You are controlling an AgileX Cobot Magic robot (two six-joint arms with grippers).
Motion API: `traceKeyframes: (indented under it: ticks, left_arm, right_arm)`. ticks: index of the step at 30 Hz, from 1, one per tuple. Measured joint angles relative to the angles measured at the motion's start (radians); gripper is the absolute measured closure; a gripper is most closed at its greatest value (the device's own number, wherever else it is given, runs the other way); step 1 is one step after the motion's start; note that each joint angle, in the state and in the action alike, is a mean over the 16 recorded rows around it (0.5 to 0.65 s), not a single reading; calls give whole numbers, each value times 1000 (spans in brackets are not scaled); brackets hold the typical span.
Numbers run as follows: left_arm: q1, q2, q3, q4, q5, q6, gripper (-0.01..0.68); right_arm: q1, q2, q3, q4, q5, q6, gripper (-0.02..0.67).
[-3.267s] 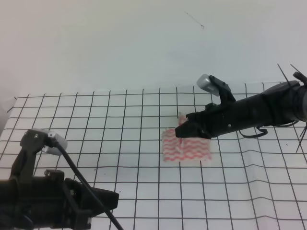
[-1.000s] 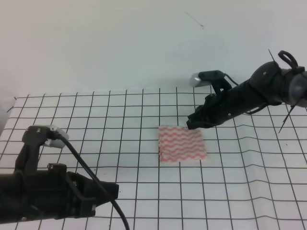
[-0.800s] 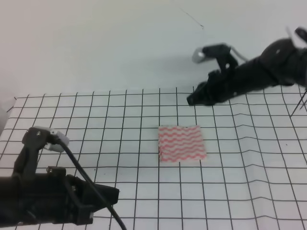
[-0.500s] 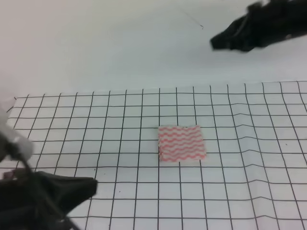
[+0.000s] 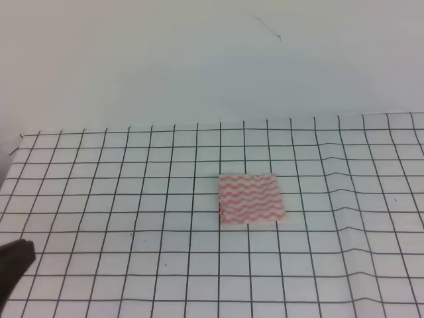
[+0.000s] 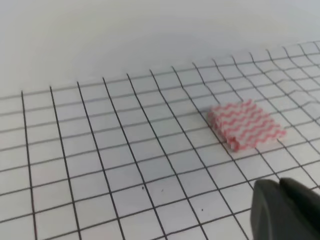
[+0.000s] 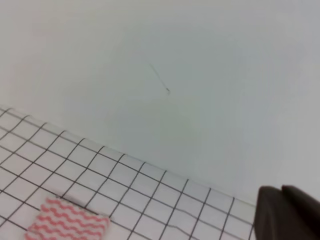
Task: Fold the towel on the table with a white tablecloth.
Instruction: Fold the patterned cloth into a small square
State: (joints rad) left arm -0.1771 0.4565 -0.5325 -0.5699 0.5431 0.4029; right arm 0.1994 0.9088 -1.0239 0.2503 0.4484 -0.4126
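Towel (image 5: 252, 198) sits folded near the table's (image 5: 132, 199) middle, same spot as a second ago, but the right arm has pulled out of the high view and the left almost has; left gripper (image 6: 285, 210) and right gripper (image 7: 287, 212) are only dark edge blobs, state unreadable.

Towel (image 5: 252, 198) on tablecloth (image 5: 132, 199), mid-table.

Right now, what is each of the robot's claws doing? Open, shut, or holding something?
Left gripper: only a dark tip shows, open or shut cannot be told.
Right gripper: likewise, cannot be told.
The towel lies unheld.
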Motion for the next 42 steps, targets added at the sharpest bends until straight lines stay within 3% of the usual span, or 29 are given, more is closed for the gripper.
traceKeyframes:
  ticks: [7, 13, 42]
  left_arm:
    - [0, -14, 40, 50, -48, -73, 674]
    - [0, -7, 48, 28, -66, -74, 674]
    - [0, -35, 71, 10, -89, -71, 673]
  right_arm:
    - [0, -386, 399, -99, -125, 112, 644]
    - [0, -587, 572, -140, -122, 139, 646]
    - [0, -670, 616, -172, -90, 142, 649]
